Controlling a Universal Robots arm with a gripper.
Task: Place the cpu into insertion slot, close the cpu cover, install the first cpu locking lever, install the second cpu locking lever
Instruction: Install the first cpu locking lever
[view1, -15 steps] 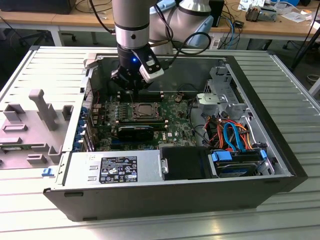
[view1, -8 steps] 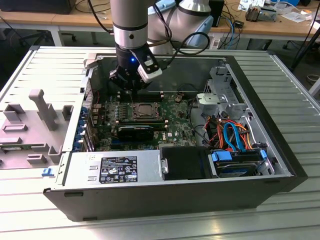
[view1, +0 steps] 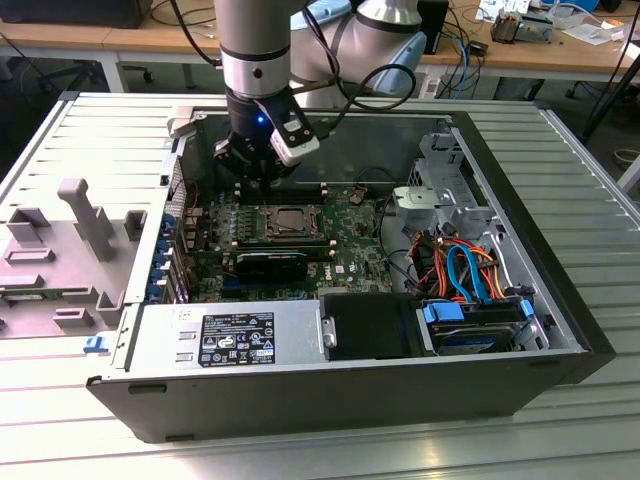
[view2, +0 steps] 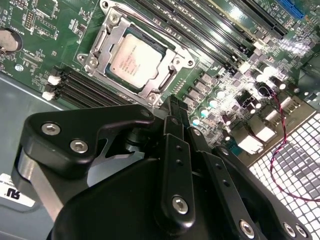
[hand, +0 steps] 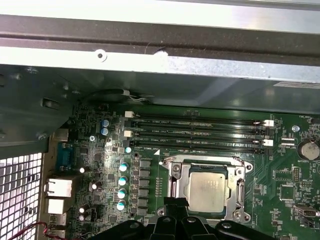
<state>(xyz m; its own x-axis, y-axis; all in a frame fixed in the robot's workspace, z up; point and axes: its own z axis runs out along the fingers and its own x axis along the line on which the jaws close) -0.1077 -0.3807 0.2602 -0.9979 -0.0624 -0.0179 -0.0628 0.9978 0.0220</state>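
Observation:
The cpu (view2: 135, 59) lies flat in the insertion slot (view2: 91, 62) on the green board, its dull silver top facing up. The cpu cover (view2: 176, 64) is down around it, framing the chip. Thin metal lever rods (view2: 150, 30) run along the frame's sides. In the exterior view the cpu (view1: 291, 217) sits mid-board. My black gripper (view2: 172, 102) hangs just above the board beside one edge of the socket, fingers pressed together and holding nothing. The first wrist view shows the gripper (hand: 176, 201) close to the cover's (hand: 175, 170) edge. In the exterior view the gripper (view1: 265, 183) is behind the socket.
The open computer case (view1: 520, 200) surrounds the board. Long black memory slots (hand: 197, 134) lie beside the socket, a black card (view1: 272, 264) in front of it. Coloured cables (view1: 465, 270), a drive cage (view1: 440, 190) and a power supply (view1: 230, 335) fill the exterior view's right and front.

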